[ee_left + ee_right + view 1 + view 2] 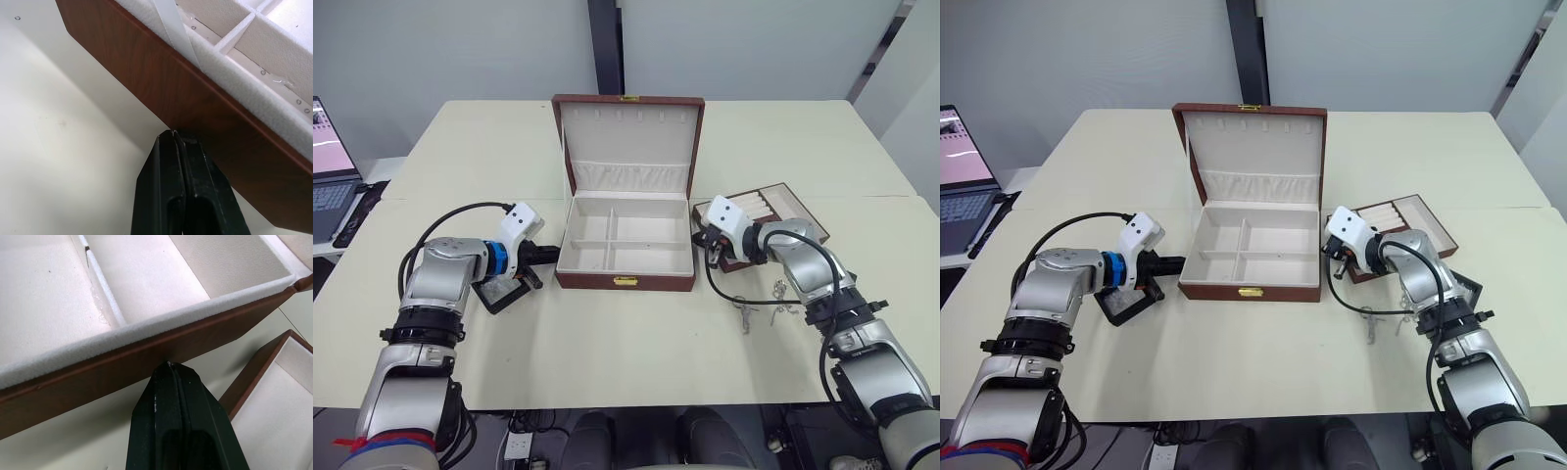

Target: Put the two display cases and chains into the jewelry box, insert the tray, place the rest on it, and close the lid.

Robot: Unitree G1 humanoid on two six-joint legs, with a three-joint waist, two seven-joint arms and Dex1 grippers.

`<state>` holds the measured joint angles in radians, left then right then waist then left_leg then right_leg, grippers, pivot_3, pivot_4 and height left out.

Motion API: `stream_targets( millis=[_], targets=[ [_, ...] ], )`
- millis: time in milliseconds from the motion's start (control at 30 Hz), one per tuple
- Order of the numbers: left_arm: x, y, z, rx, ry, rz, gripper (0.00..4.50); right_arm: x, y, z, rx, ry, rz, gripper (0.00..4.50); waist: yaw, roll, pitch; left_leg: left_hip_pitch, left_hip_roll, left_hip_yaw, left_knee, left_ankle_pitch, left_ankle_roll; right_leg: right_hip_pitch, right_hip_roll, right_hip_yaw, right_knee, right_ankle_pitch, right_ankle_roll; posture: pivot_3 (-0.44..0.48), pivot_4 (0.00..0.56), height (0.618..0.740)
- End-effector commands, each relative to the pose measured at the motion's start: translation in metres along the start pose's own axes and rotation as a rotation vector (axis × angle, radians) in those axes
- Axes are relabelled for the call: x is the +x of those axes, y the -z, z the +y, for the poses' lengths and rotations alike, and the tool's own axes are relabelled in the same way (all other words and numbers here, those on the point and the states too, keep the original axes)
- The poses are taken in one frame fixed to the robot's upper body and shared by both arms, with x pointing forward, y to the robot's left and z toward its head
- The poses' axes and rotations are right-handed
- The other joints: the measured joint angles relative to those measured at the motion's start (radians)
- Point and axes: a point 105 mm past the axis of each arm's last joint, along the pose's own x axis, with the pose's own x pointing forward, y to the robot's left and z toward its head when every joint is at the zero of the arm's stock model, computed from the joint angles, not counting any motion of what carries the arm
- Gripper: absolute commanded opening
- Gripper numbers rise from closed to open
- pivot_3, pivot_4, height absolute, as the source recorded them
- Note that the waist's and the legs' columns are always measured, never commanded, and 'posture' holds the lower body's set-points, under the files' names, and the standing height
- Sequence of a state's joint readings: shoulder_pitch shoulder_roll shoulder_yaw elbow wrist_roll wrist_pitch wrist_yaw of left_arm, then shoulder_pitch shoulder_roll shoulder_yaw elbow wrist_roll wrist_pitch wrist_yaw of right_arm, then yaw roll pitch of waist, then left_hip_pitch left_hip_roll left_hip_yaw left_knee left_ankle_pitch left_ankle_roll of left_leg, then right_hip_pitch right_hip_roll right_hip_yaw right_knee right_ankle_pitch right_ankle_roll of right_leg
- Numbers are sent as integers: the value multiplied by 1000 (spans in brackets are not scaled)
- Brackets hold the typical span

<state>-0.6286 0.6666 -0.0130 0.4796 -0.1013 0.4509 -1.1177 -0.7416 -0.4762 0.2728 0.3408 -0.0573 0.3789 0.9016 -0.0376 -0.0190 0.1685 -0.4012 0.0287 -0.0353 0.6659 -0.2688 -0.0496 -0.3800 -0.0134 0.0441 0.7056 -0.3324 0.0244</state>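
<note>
Nearest the table's (pixel 607 362) front edge, chains (pixel 759 305) are lying in a loose tangle by the right arm. Farther in, the left gripper (pixel 175 139) is pressing its fingers together against the jewelry box's (pixel 625 280) left wall, above a display case (pixel 501 292). Opposite, the right gripper (pixel 170 369) is resting pinched shut at the box's right wall, beside the tray (pixel 773 211). Beyond, the lid (pixel 628 142) is standing open.

Both arms bend inward at the elbow, grippers tilted downward and aimed toward the box. The left gripper (pixel 177 142) has its 2 black fingers pressed together (no gap between them), and the right gripper (pixel 168 369) is likewise closed.
</note>
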Motion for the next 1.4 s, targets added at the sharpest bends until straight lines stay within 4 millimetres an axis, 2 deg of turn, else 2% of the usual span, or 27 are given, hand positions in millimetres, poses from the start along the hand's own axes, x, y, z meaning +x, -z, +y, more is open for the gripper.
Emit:
stream_targets(
  millis=[33, 300, 467, 533, 667, 800, 900, 1067, 1167, 1300, 1400],
  targets=[
    [-2, -18, -4, 44, 12, -66, 0, -10, -28, -8, -65, 18, -73, 20, 0, 0, 0, 0, 0, 0, 0, 0, 0, 0, 0, 0, 0, 0, 0, 0, 150, 740],
    [-14, -12, 6, 51, -34, -61, 0, -34, -21, -23, -86, 73, -33, 20, 4, 0, 0, 0, 0, 0, 0, 0, 0, 0, 0, 0, 0, 0, 0, 0, 150, 740],
    [-38, -16, 13, 68, -83, -92, 0, -61, -20, -34, -136, 129, -55, 20, 4, 0, 0, 0, 0, 0, 0, 0, 0, 0, 0, 0, 0, 0, 0, 0, 150, 740],
    [-53, -19, 14, 74, -98, -122, 0, -75, -18, -37, -168, 147, -61, 20, 4, 0, 0, 0, 0, 0, 0, 0, 0, 0, -2, 0, -1, 0, 0, 0, 150, 740],
    [-96, -22, 25, 52, -192, -208, 0, -112, -3, -39, -141, 164, -58, 20, 5, 0, 0, 0, 0, 0, -1, 0, 0, 0, -4, 0, -2, 0, 0, 0, 150, 740],
    [-151, 6, 37, 17, -359, -169, 0, -162, 25, -46, -113, 219, 22, 20, 3, 0, 0, 0, 1, 0, -2, 0, 0, 1, -5, 0, -3, 0, 0, 0, 150, 740],
    [-183, 27, 37, -36, -439, -172, 0, -188, 44, -39, -101, 215, 83, 20, 4, 0, 0, 1, 1, 0, -3, 0, 0, 1, -5, 0, -4, 0, 0, 0, 150, 740],
    [-221, 65, 32, -143, -544, -134, 0, -218, 70, -28, -66, 225, 161, 20, 5, 0, 0, 4, 1, -1, -3, 0, 0, 6, -5, -1, -6, 0, 0, 0, 150, 740],
    [-232, 88, 21, -209, -570, -99, 537, -233, 83, -22, -35, 230, 199, 0, 5, 0, 0, 4, 1, -1, -3, 0, 0, 7, -5, -2, -7, 0, 0, 0, 150, 740],
    [-245, 117, 7, -294, -598, -59, 1786, -248, 102, -9, 11, 194, 264, 0, 5, 0, 0, 5, 1, -1, -4, 0, 0, 8, -5, -1, -7, 0, 0, 0, 150, 740],
    [-253, 137, -5, -359, -611, -14, 2723, -257, 113, -1, 90, 169, 294, 600, 5, -1, 0, 5, 1, -2, -4, 0, 0, 8, -5, -1, -8, 0, 0, 0, 150, 740]
  ],
)
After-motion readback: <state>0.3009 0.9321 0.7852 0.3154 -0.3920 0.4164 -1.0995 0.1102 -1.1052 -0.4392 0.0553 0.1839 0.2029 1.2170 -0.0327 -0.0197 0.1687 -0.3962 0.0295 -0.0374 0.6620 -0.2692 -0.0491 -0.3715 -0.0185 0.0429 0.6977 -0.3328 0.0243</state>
